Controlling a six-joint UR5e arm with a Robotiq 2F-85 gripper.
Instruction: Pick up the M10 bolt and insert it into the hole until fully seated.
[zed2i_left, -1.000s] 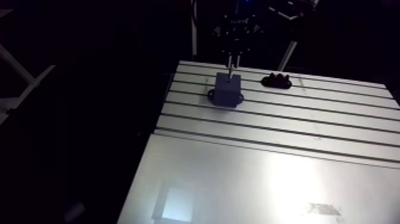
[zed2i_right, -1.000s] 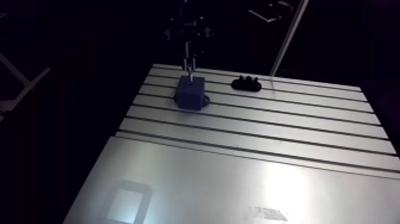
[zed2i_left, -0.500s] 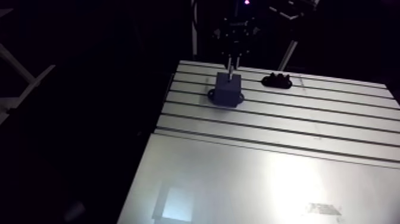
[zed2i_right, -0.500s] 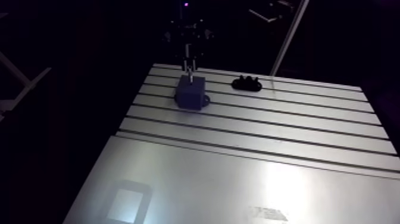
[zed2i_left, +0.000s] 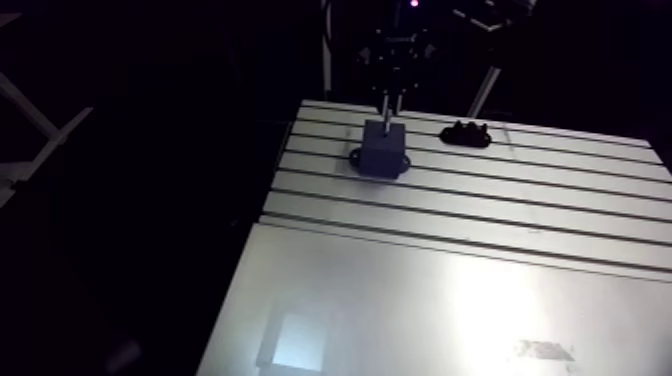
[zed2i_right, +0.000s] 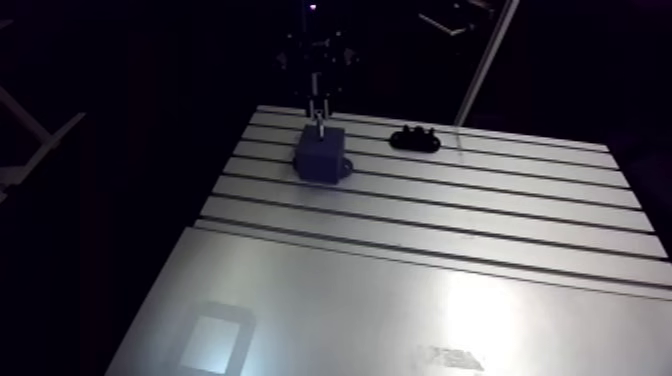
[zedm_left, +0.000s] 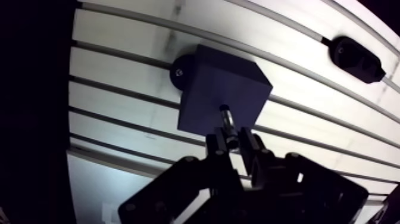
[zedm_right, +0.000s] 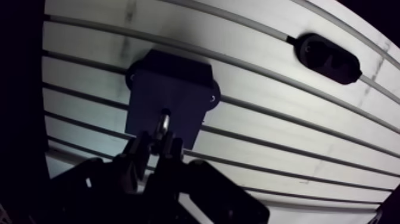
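M10 bolt (zedm_left: 228, 122) is pinched between the two fingers (zedm_left: 218, 146) of the gripper (zedm_left: 233, 140), directly over the dark block (zedm_left: 223, 89). The block sits on the slotted table (zedm_left: 119, 71). The grip is at the bolt's upper end, probably so the shank hangs free to go down into the block. The long axis is vertical, in line with the gripper, with the free end pointing down at the block's top face. In the arm view the tip sits at or just above that face. The hole is hidden by the bolt, so I can't tell if it's entered. It looks not seated, as most of the shank shows. A small black holder (zedm_left: 356, 58) lies well apart, with nothing in it.
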